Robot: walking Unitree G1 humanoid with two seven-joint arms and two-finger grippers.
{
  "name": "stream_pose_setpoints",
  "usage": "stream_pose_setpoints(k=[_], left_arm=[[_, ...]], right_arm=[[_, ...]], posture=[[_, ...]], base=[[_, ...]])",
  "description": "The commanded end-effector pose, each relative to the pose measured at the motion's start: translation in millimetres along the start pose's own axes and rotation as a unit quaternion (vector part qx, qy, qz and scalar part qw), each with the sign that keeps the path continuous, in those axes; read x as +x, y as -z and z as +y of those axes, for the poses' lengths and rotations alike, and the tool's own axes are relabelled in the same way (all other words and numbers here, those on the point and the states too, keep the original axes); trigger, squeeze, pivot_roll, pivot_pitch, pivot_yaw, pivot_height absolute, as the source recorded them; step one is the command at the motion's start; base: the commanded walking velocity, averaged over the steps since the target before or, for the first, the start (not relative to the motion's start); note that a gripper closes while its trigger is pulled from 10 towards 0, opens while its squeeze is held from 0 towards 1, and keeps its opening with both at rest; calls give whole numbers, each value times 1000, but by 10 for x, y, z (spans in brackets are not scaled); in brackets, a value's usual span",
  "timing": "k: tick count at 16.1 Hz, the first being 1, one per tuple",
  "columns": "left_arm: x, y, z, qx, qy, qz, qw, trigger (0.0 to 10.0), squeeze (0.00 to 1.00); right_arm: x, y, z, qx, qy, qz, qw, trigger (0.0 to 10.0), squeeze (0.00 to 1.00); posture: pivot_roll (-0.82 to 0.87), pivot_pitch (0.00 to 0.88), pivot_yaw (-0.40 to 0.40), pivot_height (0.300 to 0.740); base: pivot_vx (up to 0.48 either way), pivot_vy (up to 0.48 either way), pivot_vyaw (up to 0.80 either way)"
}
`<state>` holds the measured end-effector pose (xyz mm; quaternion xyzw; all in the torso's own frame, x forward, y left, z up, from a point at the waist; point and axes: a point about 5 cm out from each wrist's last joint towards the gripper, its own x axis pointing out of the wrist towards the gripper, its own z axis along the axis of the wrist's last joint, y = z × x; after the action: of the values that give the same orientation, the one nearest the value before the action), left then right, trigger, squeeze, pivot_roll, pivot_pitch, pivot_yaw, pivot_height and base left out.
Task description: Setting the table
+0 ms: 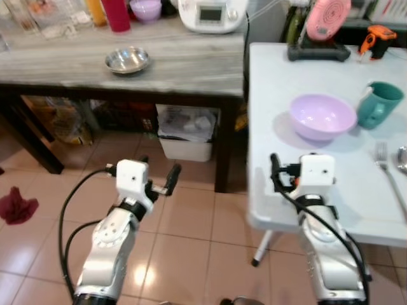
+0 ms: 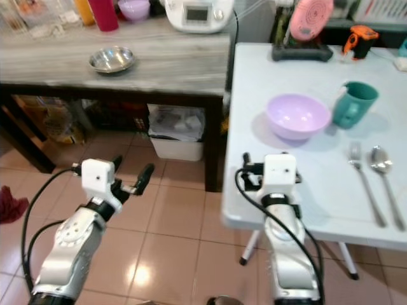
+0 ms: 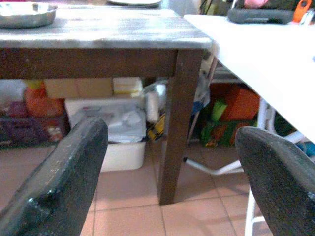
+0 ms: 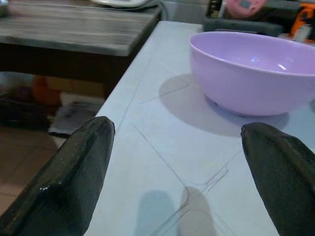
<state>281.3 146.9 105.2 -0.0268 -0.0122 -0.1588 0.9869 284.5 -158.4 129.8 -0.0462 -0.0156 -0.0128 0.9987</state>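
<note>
- The right gripper [image 2: 245,173] is hovering just above the near edge of the white tabletop [image 2: 305,184]. Its two black fingers [image 4: 69,182] are spread wide apart and are holding nothing.
- Seen from the right wrist, the fingers are pointing to the left of a lilac bowl [image 4: 256,71], which is sitting upright on the white tabletop a little way ahead of them, not touching them.
- The left gripper [image 1: 162,181] is hanging over the tiled floor [image 1: 191,222], out in front of a wooden side table [image 1: 159,63]. Its fingers [image 3: 64,177] are also spread wide and empty.
- Beyond the lilac bowl, just to its right, a green mug [image 2: 353,103] is standing upright. A fork [image 2: 364,181] and a spoon [image 2: 385,181] are lying side by side nearer the right edge of the white tabletop.
- On the wooden side table, a small steel bowl [image 1: 127,60] is sitting alone, well apart from both grippers. A white cooker [image 1: 212,14], a second lilac bowl [image 1: 146,9] and a red cup [image 1: 116,14] are standing along its back edge.
- The place setting is looking partly laid already.
- The lilac bowl is probably plastic: light, stiff and smooth, so likely to slide if pushed. Pinching its rim, one finger inside and one outside, seems the surest hold.
- The steel bowl is likely light and slippery too, and would also be best taken by its rim.
</note>
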Motion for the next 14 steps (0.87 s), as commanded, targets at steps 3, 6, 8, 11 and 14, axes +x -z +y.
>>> stream_pose_setpoints(k=[3, 6, 8, 11, 14], left_arm=[[2, -16, 0, 0, 1, -3, 1000, 10000, 0], [11, -30, -7, -7, 2, -12, 1000, 10000, 0], [8, -41, -14, -8, 9, -20, 1000, 10000, 0], [7, -36, -39, -10, 18, -20, 1000, 10000, 0], [-1, -39, -76, -17, 40, -21, 999, 10000, 0]], right_arm=[[17, -9, -7, 2, -3, 0, 1000, 10000, 0], [26, -27, -19, 1, -3, -3, 1000, 10000, 0], [32, -53, -28, -9, -3, -11, 1000, 10000, 0], [60, -92, -55, -36, -8, -25, 999, 10000, 0], [118, -155, -53, -71, -31, -40, 996, 10000, 0]], posture=[[-163, 124, 69, 740], [-164, 122, 65, 740], [-166, 120, 60, 740], [-164, 117, 54, 740], [-161, 117, 54, 740]], base=[[0, -480, 0], [0, -276, 0], [0, 0, 0], [0, 0, 0], [0, 0, 0]])
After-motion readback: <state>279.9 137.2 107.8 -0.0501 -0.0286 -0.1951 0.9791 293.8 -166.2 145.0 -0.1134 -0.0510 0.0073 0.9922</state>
